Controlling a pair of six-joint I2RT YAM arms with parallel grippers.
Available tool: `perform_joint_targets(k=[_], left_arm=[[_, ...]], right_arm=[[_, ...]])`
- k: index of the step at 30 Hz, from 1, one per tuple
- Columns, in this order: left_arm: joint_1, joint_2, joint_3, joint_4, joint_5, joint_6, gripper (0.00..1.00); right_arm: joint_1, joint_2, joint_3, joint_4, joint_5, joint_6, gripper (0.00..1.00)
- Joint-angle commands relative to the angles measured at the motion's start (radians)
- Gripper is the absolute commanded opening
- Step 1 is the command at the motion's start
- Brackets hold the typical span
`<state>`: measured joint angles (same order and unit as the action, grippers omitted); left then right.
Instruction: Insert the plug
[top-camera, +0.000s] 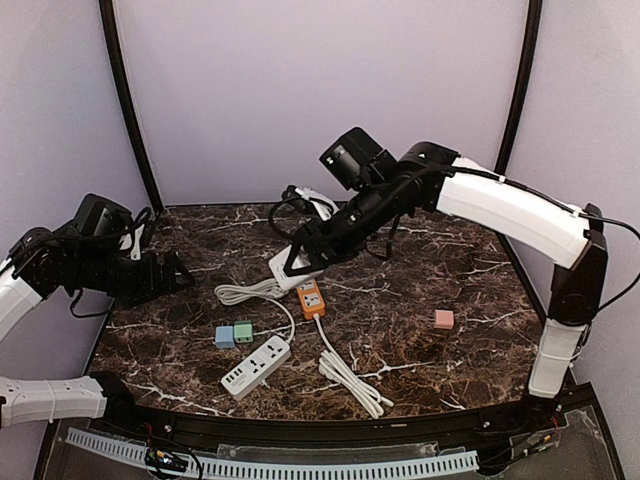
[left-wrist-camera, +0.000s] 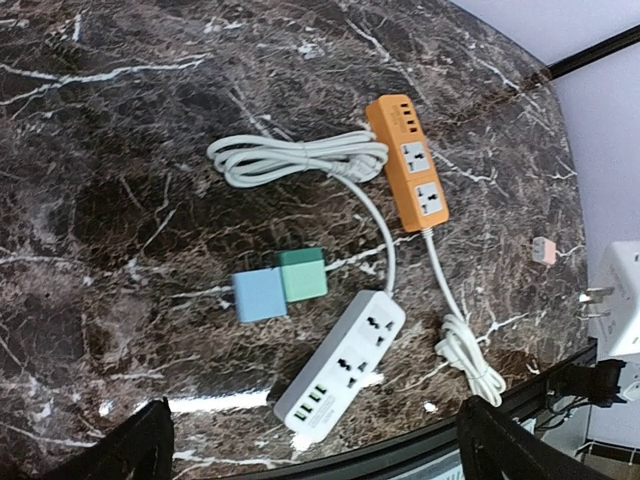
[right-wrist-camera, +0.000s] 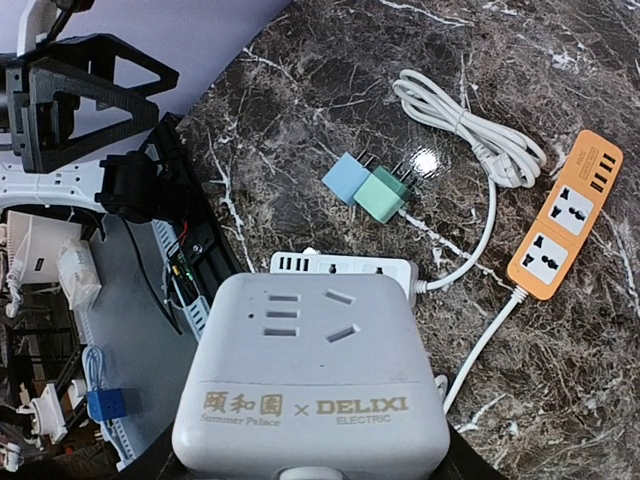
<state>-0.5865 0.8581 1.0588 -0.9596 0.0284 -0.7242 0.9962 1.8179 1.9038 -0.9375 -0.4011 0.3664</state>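
Note:
My right gripper (top-camera: 300, 262) is shut on a white cube plug (top-camera: 284, 268) marked DELIXI and holds it above the table, just behind the orange power strip (top-camera: 311, 298). The cube fills the bottom of the right wrist view (right-wrist-camera: 310, 380). Its prongs show at the right edge of the left wrist view (left-wrist-camera: 598, 300). The orange strip (right-wrist-camera: 565, 228) lies with two sockets facing up. A white power strip (top-camera: 256, 366) lies nearer the front (left-wrist-camera: 345, 365). My left gripper (top-camera: 178, 276) is open and empty over the table's left side, its fingers (left-wrist-camera: 135, 450) spread wide.
A blue cube (top-camera: 224, 337) and a green cube (top-camera: 243, 331) sit touching beside the white strip. A pink cube (top-camera: 444, 319) lies at the right. Coiled white cords lie at the left (top-camera: 238, 293) and the front (top-camera: 352, 378). A black cable and a white item (top-camera: 312, 202) are part of my right wrist.

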Motion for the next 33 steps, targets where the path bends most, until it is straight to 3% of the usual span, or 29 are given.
perform_joint_targets(k=[1, 13, 25, 33], left_arm=[[-0.001, -0.031, -0.037, -0.112, -0.076, 0.057, 0.99], [-0.001, -0.096, -0.098, -0.132, -0.166, 0.17, 0.99], [-0.001, -0.135, -0.157, -0.023, -0.334, 0.165, 0.99], [-0.001, -0.133, -0.19, 0.097, -0.313, 0.265, 0.99]], right_arm=[[0.044, 0.074, 0.125, -0.1, 0.158, 0.008, 0.0], [0.12, 0.247, 0.306, -0.292, 0.262, 0.094, 0.0], [0.157, 0.331, 0.268, -0.249, 0.257, 0.043, 0.0], [0.177, 0.435, 0.349, -0.261, 0.267, 0.047, 0.0]])
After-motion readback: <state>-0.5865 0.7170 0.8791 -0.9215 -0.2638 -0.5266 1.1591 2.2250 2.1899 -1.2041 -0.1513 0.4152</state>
